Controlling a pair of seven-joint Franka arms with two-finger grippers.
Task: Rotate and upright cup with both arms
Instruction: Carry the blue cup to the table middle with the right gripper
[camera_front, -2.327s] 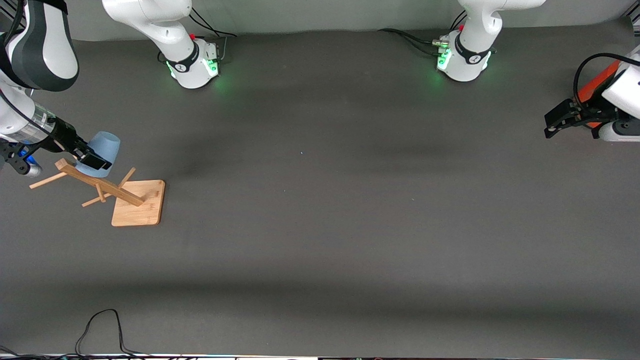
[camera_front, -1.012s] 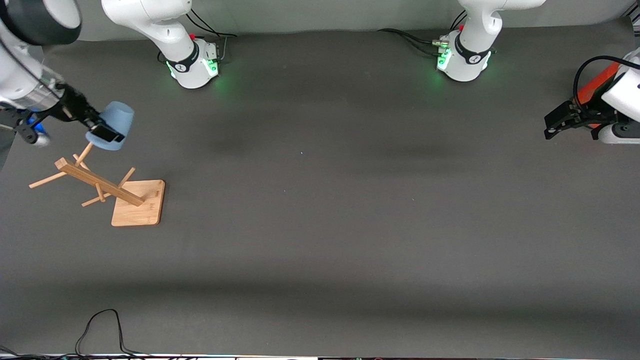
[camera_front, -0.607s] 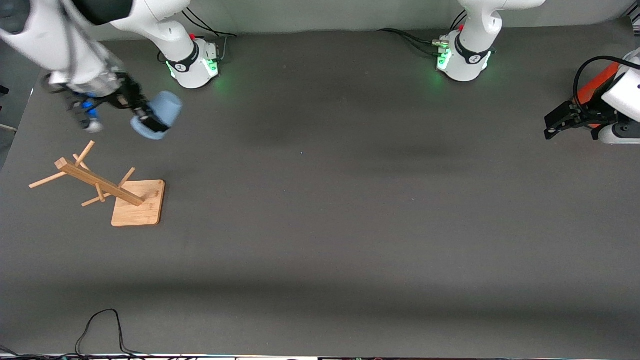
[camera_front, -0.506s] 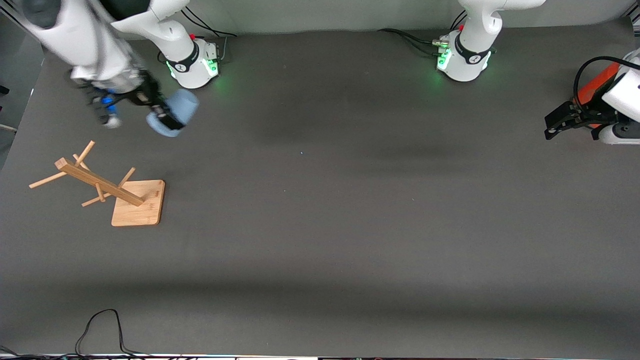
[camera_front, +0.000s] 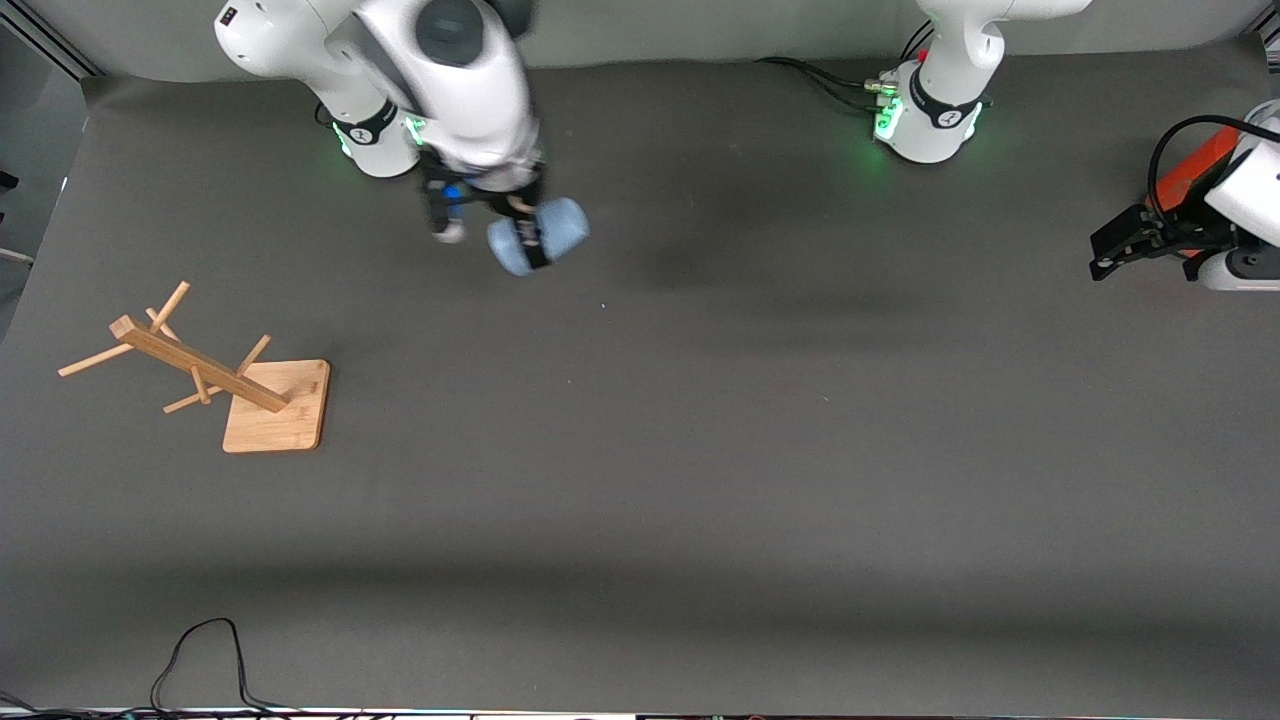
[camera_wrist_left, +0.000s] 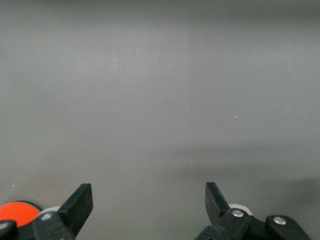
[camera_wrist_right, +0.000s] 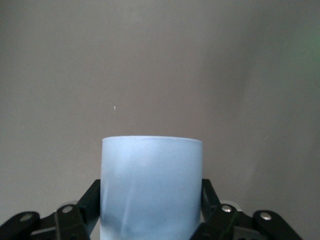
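Note:
My right gripper (camera_front: 528, 240) is shut on the pale-blue cup (camera_front: 545, 233) and holds it in the air over the table, not far from the right arm's base. The cup lies on its side in the grip. In the right wrist view the cup (camera_wrist_right: 151, 187) fills the space between the two black fingers (camera_wrist_right: 92, 200), which press on its sides. My left gripper (camera_front: 1105, 250) hangs at the left arm's end of the table, open and empty. In the left wrist view its fingers (camera_wrist_left: 80, 202) stand wide apart over bare table.
A wooden peg rack (camera_front: 190, 368) on a square base (camera_front: 278, 408) stands toward the right arm's end of the table. The orange-red piece by the left gripper is part of the left arm's wrist. A black cable (camera_front: 200, 650) lies at the table's near edge.
My right gripper lifted the cup off the wooden rack and swung it toward the middle of the table. The left arm has not moved.

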